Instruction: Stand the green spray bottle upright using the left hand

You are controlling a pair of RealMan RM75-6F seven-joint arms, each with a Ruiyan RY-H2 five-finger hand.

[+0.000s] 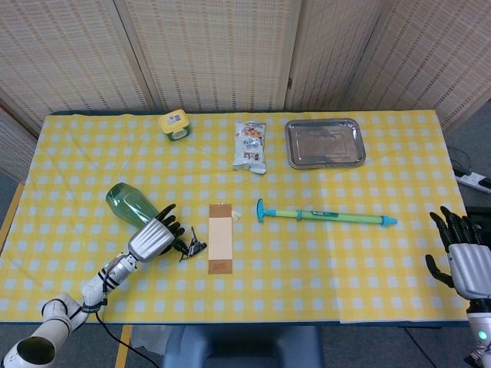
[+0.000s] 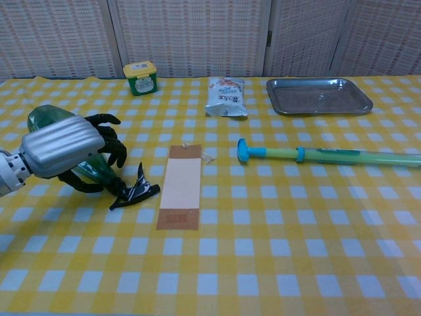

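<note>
Chest view shows your left hand (image 2: 62, 146) over the green spray bottle (image 2: 49, 120), with the dark fingers (image 2: 107, 141) curled across the bottle's body and the thumb below it. Treat the hand as grasping the bottle around its middle. The bottle lies on its side on the yellow checked tablecloth (image 2: 276, 224), at the left of the table. Its rounded base points toward the far left. Its black trigger head (image 2: 137, 193) points toward the centre and rests on the cloth, just beside the brown card strip (image 2: 181, 186).

Head view confirms the layout. The bottle (image 1: 126, 203) lies diagonally, and your left hand (image 1: 153, 238) covers its lower half. The trigger head (image 1: 190, 247) sits near the left edge of the card strip (image 1: 220, 239).

Your right hand (image 1: 462, 257) shows only in the head view, at the lower right corner beyond the table edge. Its fingers are spread apart and hold nothing.

Other items on the cloth:
- a green and blue rod-shaped tool (image 2: 316, 155), lying right of centre;
- a metal tray (image 2: 318, 96), at the far right;
- a snack packet (image 2: 225, 96), left of the tray;
- a small yellow-lidded green tub (image 2: 140, 77), at the far side.
</note>
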